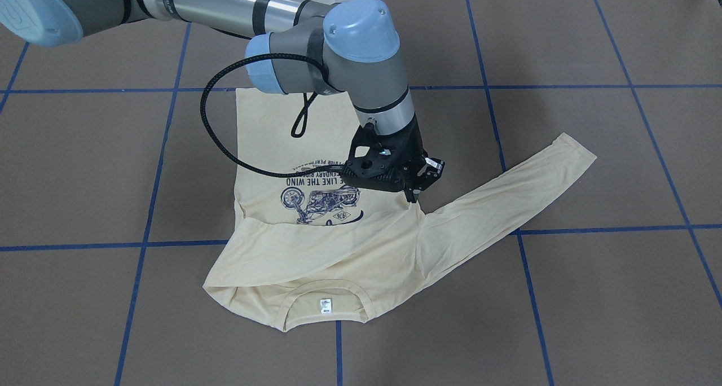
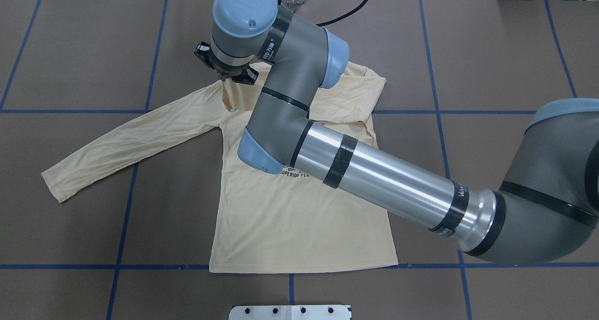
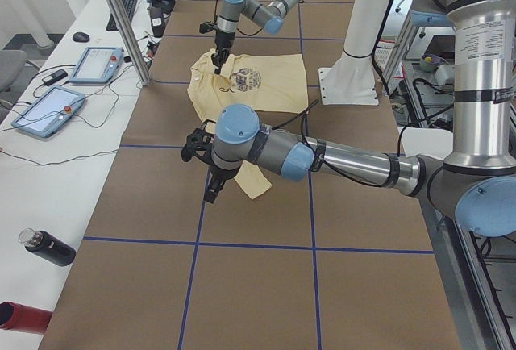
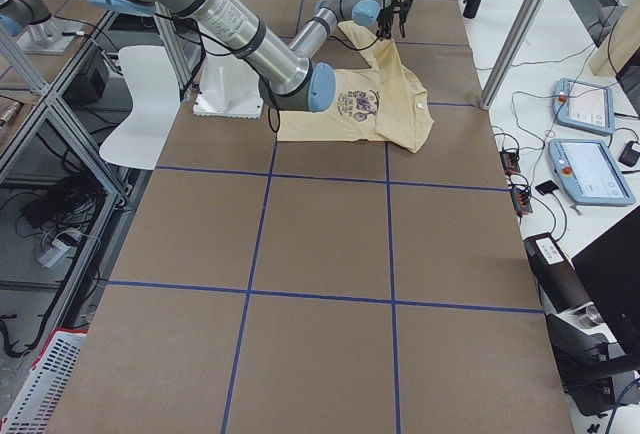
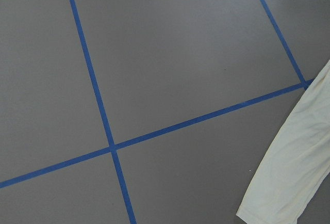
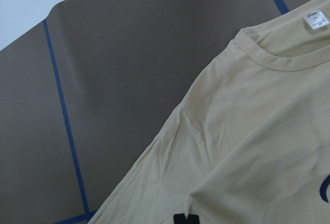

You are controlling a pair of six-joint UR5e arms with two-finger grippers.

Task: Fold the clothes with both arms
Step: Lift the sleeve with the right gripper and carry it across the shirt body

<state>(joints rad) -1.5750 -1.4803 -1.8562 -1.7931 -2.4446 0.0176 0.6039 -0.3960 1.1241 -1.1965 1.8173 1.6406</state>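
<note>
Atop 1 table (image 1: 564,318) lies 1 shirt (image 1: 338,250): right gripper (image 1: 413,197) pinches its underarm; left gripper (image 3: 212,191) jaws, wide open.

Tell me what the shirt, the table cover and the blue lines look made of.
Shirt: thin matte knit, likely cotton jersey. It drapes in soft wrinkles and has a stitched collar band.
Table cover: probably matte brown paper or card. Its edge lifts like a sheet in the right wrist view.
Lines: apparently blue adhesive tape, in flat, even strips that cross each other.
</note>
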